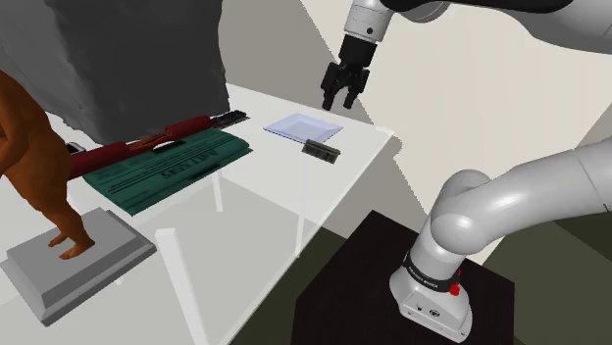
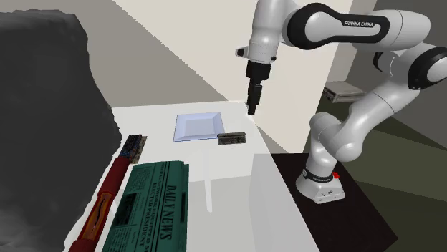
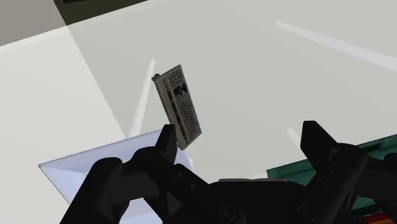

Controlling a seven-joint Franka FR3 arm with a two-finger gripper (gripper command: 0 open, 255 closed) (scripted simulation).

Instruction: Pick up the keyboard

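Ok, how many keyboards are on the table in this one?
1. The small grey keyboard lies on the white table beside the shallow white tray, below the open claw. The dark grey bulk might hide others.

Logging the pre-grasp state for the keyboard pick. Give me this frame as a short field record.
target: keyboard, small, grey, lying flat on the table
neighbour: square plate, right beside the keyboard
claw: open, raised above the table near the keyboard, touching nothing
held: nothing
other items: green newspaper, orange figure on a grey base
task state: keyboard not yet grasped
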